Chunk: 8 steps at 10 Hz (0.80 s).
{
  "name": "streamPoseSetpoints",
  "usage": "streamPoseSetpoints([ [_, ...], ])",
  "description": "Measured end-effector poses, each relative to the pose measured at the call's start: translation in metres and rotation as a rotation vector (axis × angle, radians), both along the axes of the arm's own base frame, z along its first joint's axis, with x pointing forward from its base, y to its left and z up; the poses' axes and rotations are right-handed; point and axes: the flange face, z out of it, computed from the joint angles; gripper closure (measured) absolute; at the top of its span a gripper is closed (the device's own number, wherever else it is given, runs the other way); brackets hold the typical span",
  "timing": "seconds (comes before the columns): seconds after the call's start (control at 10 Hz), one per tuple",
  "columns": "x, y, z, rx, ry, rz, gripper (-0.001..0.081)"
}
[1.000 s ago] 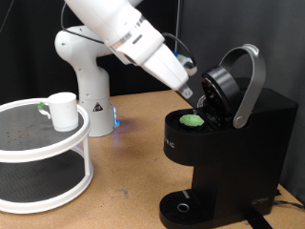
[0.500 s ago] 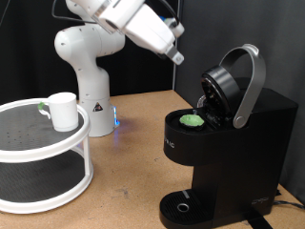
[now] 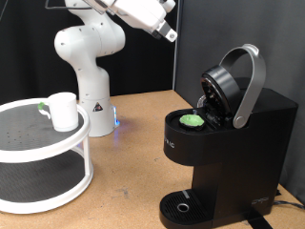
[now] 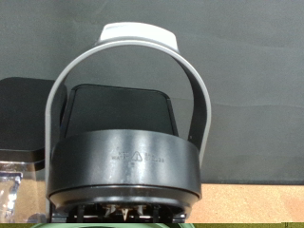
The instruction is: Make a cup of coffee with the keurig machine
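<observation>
The keurig machine (image 3: 238, 143) stands at the exterior view's right with its grey arched lid handle (image 3: 250, 81) raised and the brew head (image 3: 219, 91) tipped open. A green-topped pod (image 3: 193, 120) sits in the open chamber. The white cup (image 3: 63, 111) stands on the top tier of a white round shelf (image 3: 48, 145) at the exterior view's left. My gripper (image 3: 169, 35) hangs high at the top of the exterior view, above and left of the machine, with nothing seen in it. The wrist view looks at the lid handle (image 4: 66, 81) and brew head (image 4: 123, 161); no fingers show there.
The robot's white base (image 3: 88, 72) stands behind the shelf. A small green patch is on the cup's handle. The machine's round drip base (image 3: 181, 208) is at the bottom of the exterior view. Brown tabletop (image 3: 133, 143) lies between shelf and machine.
The gripper has risen from the machine's open chamber, up and towards the exterior view's left. The pod stays in the chamber. Cup and lid have not moved.
</observation>
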Motion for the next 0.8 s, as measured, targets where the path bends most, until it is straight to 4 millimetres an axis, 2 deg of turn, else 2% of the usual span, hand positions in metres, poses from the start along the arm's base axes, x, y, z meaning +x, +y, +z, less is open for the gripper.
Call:
streamPoseSetpoints([
  [0.4, 0.003, 0.007, -0.001, 0.003, -0.005, -0.005, 0.0001],
  [0.6, 0.005, 0.026, 0.004, 0.001, 0.003, 0.013, 0.0001],
  [0.8, 0.011, 0.054, 0.013, -0.011, 0.011, 0.009, 0.0001],
])
